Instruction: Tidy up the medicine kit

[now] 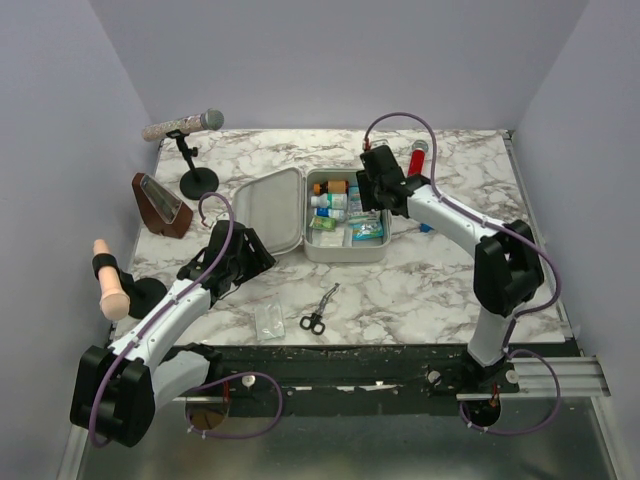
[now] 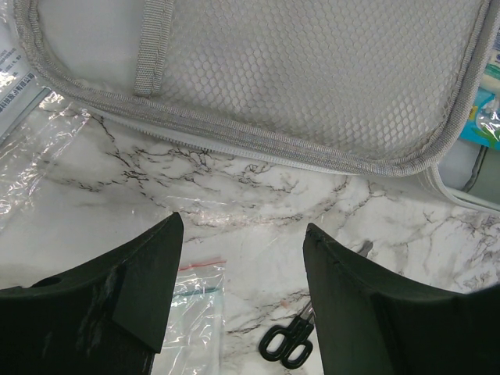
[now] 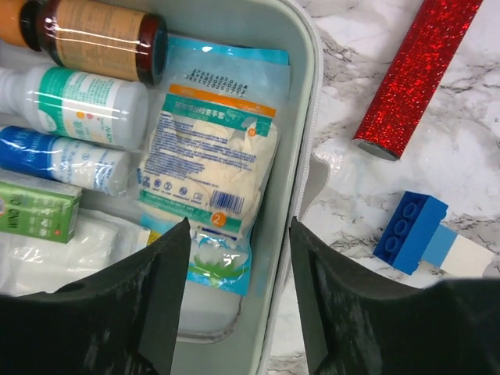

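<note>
The medicine kit (image 1: 346, 257) lies open in the middle of the table, its mesh-lined lid (image 1: 268, 208) folded out to the left. Bottles, a green box and packets fill its tray. My right gripper (image 1: 373, 200) hangs open over the tray's right side. In the right wrist view its jaws (image 3: 239, 226) straddle the kit's wall (image 3: 303, 148), just above a packet of rubber gloves that lies in the tray; nothing is held. My left gripper (image 1: 260, 254) stands open and empty on the near side of the lid (image 2: 312, 70), above bare marble (image 2: 242, 223).
Black-handled scissors (image 1: 318, 312) and a clear zip bag (image 1: 268, 320) lie near the front edge. A red glitter cylinder (image 3: 414, 74) and a blue block (image 3: 410, 230) sit right of the kit. A microphone on a stand (image 1: 185, 125) and a brown wedge (image 1: 160, 205) stand at the back left.
</note>
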